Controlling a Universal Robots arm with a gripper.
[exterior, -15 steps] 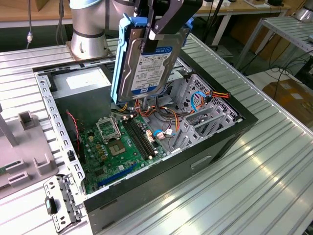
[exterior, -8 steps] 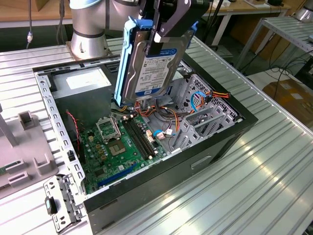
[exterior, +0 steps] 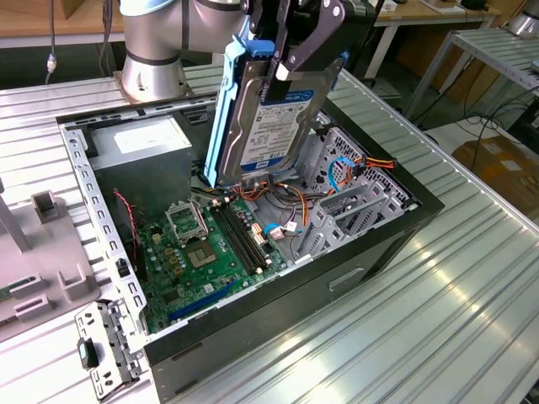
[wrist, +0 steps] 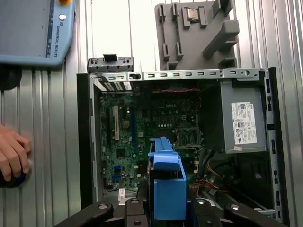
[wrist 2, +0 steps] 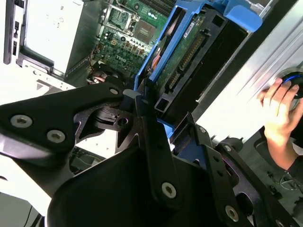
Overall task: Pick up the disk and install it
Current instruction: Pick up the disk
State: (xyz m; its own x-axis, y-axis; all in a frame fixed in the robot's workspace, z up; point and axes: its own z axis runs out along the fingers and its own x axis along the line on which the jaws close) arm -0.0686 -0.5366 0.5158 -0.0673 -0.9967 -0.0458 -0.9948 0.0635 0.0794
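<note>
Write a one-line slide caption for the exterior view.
The tool holds the disk nearly upright above the open computer case on the ribbed metal table.

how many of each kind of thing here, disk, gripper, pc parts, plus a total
disk: 1
gripper: 1, shut on the disk
power supply: 1
motherboard: 1
computer case: 1
total: 5

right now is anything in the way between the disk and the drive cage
The gripper holds the disk on edge over the open case. Loose orange and red cables lie right under its lower edge, beside the drive cage, and could snag. Nothing else visible blocks it.
</note>
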